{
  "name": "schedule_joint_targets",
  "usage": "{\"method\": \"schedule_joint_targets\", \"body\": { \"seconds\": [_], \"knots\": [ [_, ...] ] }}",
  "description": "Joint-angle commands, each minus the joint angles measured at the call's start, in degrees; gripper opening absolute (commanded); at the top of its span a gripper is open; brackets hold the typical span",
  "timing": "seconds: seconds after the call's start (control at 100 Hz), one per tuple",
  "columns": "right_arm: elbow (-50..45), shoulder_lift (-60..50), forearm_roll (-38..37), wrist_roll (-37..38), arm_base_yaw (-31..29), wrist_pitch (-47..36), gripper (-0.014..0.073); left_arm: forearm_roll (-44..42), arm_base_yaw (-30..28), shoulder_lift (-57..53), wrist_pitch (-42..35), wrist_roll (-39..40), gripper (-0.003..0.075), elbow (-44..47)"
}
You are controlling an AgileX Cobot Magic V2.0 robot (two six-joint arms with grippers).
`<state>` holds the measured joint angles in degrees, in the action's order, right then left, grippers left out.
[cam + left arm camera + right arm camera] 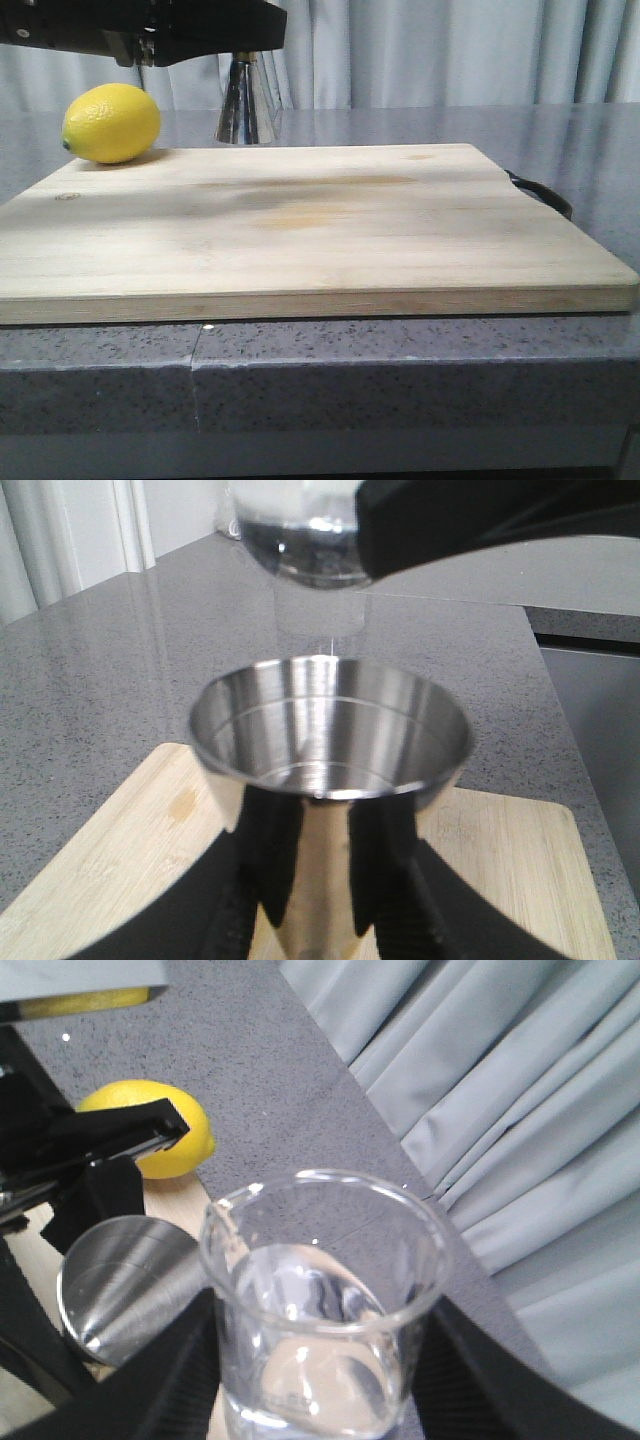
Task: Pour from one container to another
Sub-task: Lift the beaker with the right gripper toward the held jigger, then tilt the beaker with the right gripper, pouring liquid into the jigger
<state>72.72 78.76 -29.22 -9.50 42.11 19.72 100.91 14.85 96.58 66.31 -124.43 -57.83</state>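
The steel jigger [330, 730] stands upright between the black fingers of my left gripper [320, 880], which is shut on its waist. Its open top cup looks empty and dry. In the front view only its lower cone [245, 108] shows, at the far edge of the wooden board [320, 230], under black arm hardware [190, 35]. The glass beaker [320, 1300], partly filled with clear liquid, sits in my right gripper [320, 1385], shut on its sides. The beaker [300, 540] hangs just above and beyond the jigger's rim. I see no stream.
A yellow lemon [110, 122] lies at the board's far left corner, close to the jigger [130, 1280]. A black handle [545, 195] sticks out at the board's right side. Grey speckled counter [420, 370] surrounds the board and pale curtains [520, 1110] hang behind.
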Motion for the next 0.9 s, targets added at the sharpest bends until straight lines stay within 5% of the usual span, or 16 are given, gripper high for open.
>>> {"method": "schedule_joint_targets", "body": {
  "seconds": [0.0, 0.89],
  "knots": [
    [2.24, -1.67, -5.61, 0.00, 0.46, -3.79, 0.0297, 4.61, 0.61, -2.04, 6.44, 0.41, 0.0185, -1.75],
    [2.24, -1.57, -24.24, 0.00, 0.82, -5.50, 0.0297, 4.61, 0.61, -2.04, 6.44, 0.41, 0.0185, -1.75]
  ]
}}
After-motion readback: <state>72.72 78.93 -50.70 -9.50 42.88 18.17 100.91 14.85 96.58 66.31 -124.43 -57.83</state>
